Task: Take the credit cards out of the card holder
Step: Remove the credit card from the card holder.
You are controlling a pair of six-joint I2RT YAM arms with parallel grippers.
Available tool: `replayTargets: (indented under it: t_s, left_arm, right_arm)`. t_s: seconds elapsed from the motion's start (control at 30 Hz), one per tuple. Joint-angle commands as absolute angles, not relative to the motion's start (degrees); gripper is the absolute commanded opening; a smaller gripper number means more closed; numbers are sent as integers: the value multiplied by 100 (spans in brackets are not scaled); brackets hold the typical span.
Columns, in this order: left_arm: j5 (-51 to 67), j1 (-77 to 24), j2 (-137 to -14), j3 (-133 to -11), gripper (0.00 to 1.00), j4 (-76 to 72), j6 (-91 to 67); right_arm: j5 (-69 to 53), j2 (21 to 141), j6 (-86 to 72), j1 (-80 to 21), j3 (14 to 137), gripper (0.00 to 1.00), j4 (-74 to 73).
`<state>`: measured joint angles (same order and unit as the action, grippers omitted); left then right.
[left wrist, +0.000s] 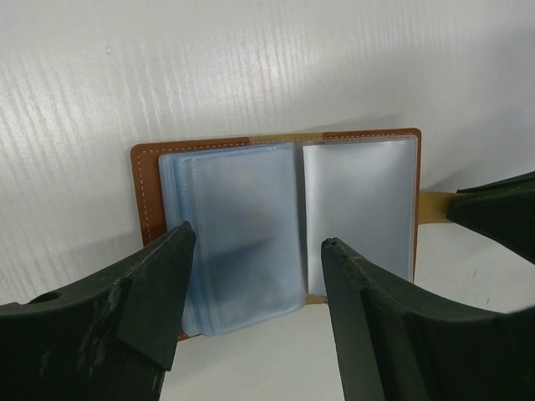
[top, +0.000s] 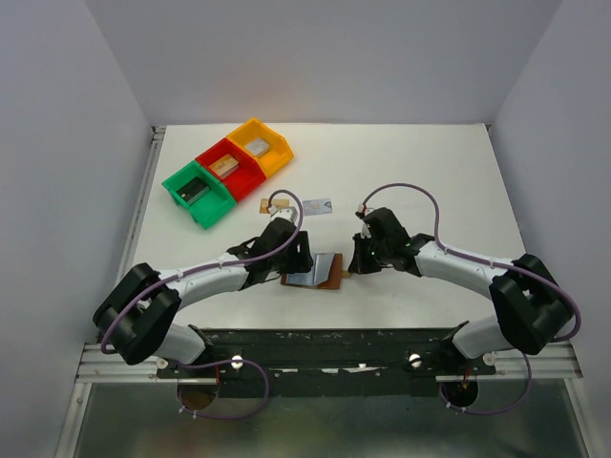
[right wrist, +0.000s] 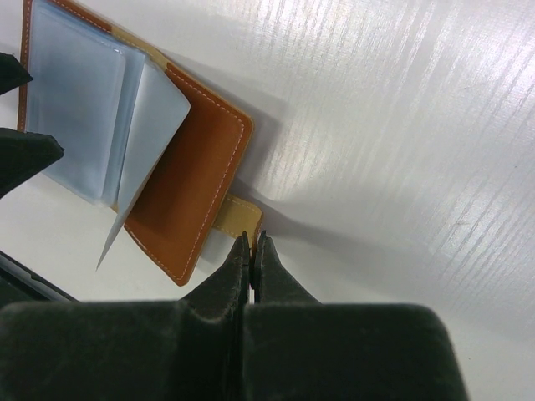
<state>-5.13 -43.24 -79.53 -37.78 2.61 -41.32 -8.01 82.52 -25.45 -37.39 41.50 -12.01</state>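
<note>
White tbl (top: 430, 172), pale walls (top: 334, 57). L end effector (left wrist: 259, 236) agape astride card holder (left wrist: 359, 209); R end effector (right wrist: 252, 240) clamped on snap tab (right wrist: 236, 219).

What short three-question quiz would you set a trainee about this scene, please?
1. Multiple choice: what does the right end effector pinch? A) the snap tab of the card holder; B) a black card; C) a green bin.
2. True or false: the left end effector is shut.
3. Short answer: in the top view, how many loose cards show on the table beyond the card holder?

Key
1. A.
2. False: its jaws stand open over the holder's clear sleeves.
3. Two: a gold-tan card and a silvery card.
</note>
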Motion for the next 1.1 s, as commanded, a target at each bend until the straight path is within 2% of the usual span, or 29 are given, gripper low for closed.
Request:
replayTargets:
  t_s: [0.0, 0.83, 1.07]
  left_arm:
    - [-273, -4342, -8121, -3893, 75, 97, -4052]
    - [413, -4421, -8455, -3981, 74, -422, -3894]
    - [466, -4456, -8315, -3964, 78, -580, -3815]
  right_arm:
    - [-747, 8358, -2540, -3709, 4192, 0, -1099]
    - [-870, 8473, -2566, -3718, 4184, 0, -1011]
    - [-853, 8455, -2558, -3718, 4157, 0, -993]
